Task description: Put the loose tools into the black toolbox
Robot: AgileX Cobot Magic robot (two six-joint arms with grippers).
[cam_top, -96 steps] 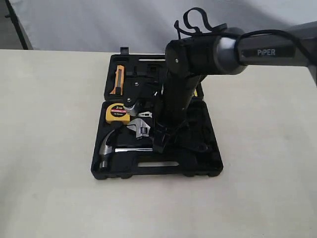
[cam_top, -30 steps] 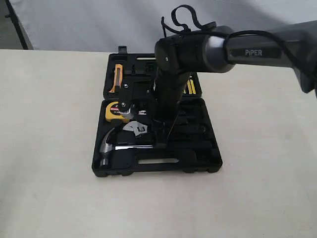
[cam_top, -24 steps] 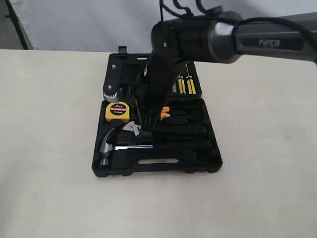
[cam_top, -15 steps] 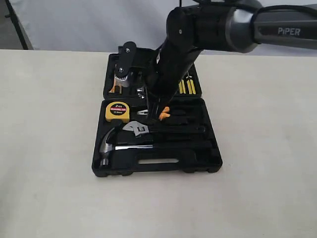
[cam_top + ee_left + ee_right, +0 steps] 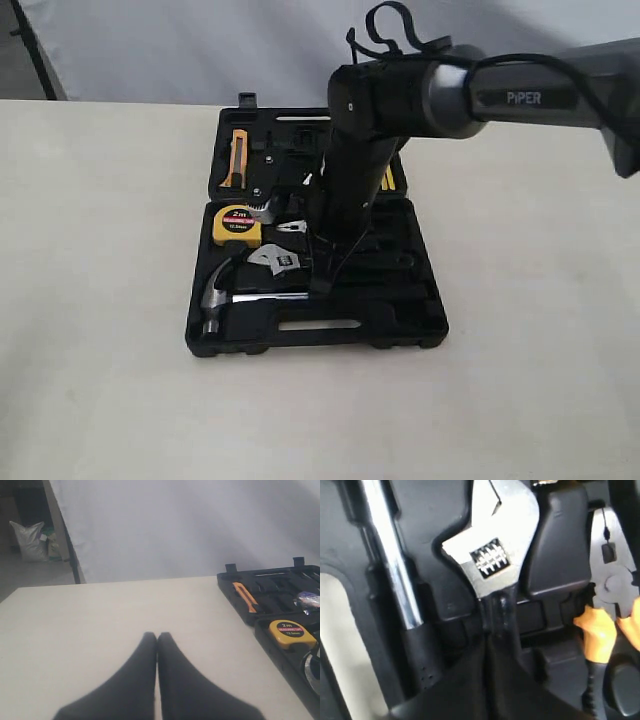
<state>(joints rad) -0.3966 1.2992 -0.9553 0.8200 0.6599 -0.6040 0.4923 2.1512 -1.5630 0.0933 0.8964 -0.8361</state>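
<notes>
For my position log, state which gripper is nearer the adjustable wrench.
Right. The right gripper, shut, has its tips at the handle of the adjustable wrench inside the black toolbox. The left gripper, also shut, hovers over bare table outside the toolbox.

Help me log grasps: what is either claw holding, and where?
Nothing. The right claw is shut, tips at the wrench handle; the left claw is shut and empty.

Black-and-grey right arm (image 5: 440, 95), white PiPER lettering (image 5: 523, 98), black cable loops (image 5: 385, 30) (far above its gripper (image 5: 488, 647)), tapered matte-black left fingers (image 5: 130, 685)
</notes>
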